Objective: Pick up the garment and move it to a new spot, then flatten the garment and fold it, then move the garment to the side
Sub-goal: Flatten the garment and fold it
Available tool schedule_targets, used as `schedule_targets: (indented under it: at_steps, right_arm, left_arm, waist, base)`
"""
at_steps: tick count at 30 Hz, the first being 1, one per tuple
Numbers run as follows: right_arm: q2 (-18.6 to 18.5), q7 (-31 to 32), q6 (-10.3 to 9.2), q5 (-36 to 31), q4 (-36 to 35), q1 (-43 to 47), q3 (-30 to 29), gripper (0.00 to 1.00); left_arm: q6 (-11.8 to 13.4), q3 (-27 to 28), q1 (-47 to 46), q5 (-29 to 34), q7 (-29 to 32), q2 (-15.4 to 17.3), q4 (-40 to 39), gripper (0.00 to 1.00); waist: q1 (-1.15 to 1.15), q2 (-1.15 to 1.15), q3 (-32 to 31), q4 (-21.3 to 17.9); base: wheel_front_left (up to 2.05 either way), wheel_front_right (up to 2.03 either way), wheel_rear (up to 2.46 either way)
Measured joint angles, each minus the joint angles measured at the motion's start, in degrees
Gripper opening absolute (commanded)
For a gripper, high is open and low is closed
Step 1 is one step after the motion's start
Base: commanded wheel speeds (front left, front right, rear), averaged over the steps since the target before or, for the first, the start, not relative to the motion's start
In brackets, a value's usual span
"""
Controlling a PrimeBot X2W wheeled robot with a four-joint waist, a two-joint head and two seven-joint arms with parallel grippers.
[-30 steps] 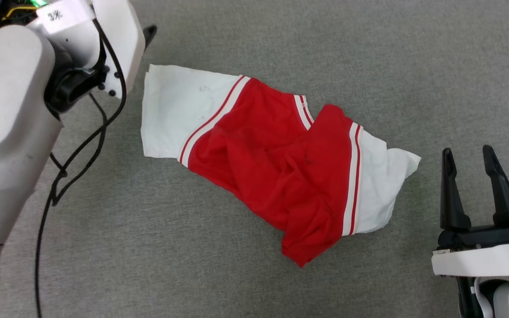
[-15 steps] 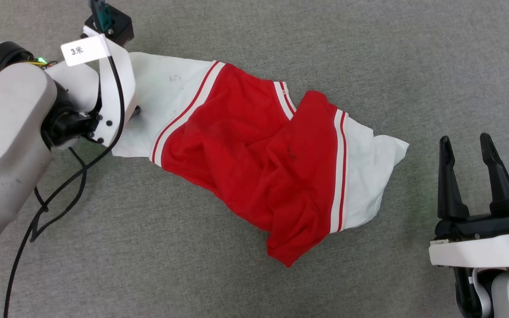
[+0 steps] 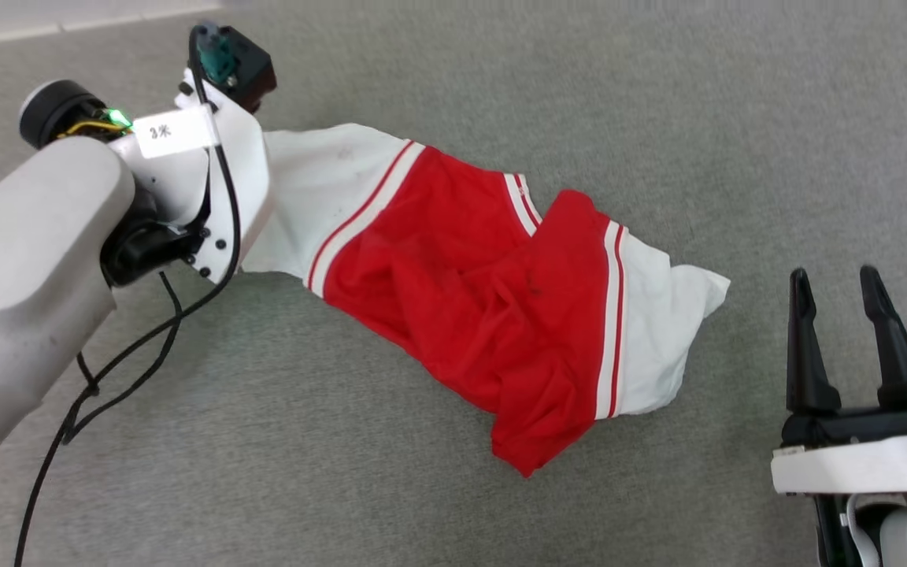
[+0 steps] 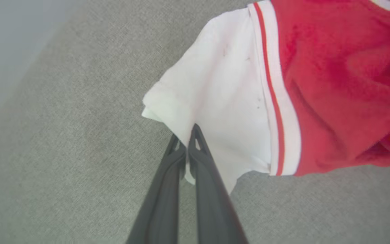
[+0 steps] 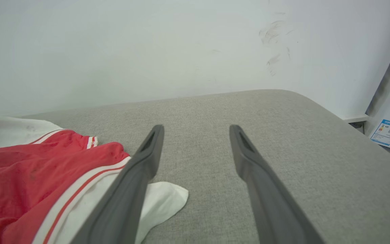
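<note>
The left arm (image 3: 28, 260) is reached in from the lower left of the head view. Its pale forearm is angled up toward the garment (image 3: 485, 291), and the wrist is turned down over the near white sleeve (image 3: 304, 189) at the garment's left end. In the left wrist view the left gripper (image 4: 185, 135) is seen with its fingers pressed together on that sleeve's edge, a fold of white cloth pinched between them. The sleeve appears to be raised slightly off the grey fabric-covered surface (image 3: 501, 79), though this cannot be told for certain. The right gripper (image 3: 833, 277) is held at the lower right, fingers pointed up the head view and spread apart with nothing between them. It is near the far white sleeve (image 3: 658, 339) but apart from it.

The garment is laid crumpled across the middle of the surface, slanted from upper left to lower right. In the head view the left fingers are hidden behind the wrist housing. The print on the wrist label (image 3: 170, 130) reads "3米". The right arm is cut off by the bottom edge.
</note>
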Motion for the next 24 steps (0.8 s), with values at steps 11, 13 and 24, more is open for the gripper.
schedule_targets:
  at_steps: [11,13,24]
  right_arm:
    - [0.0,0.0,-0.01,-1.5,0.7,4.1,-1.1,1.0]
    - [0.0,0.0,-0.01,-1.5,0.8,4.5,-1.2,1.0]
    - [0.0,0.0,-0.01,-1.7,0.9,4.9,-0.7,1.0]
  left_arm:
    - [0.3,-2.2,8.8,-2.4,-6.6,6.9,-6.3,0.0]
    - [1.0,-2.5,11.5,-3.5,-7.0,8.1,-7.1,0.0]
    - [3.3,-5.1,24.6,-9.1,-8.4,9.5,-4.3,0.0]
  waist:
    - [-0.02,0.0,-8.1,6.1]
    - [-0.01,0.0,-9.1,7.2]
    - [-0.02,0.0,-10.0,8.0]
  base:
    - [0.0,0.0,0.0]
    - [0.0,0.0,0.0]
    - [0.0,0.0,0.0]
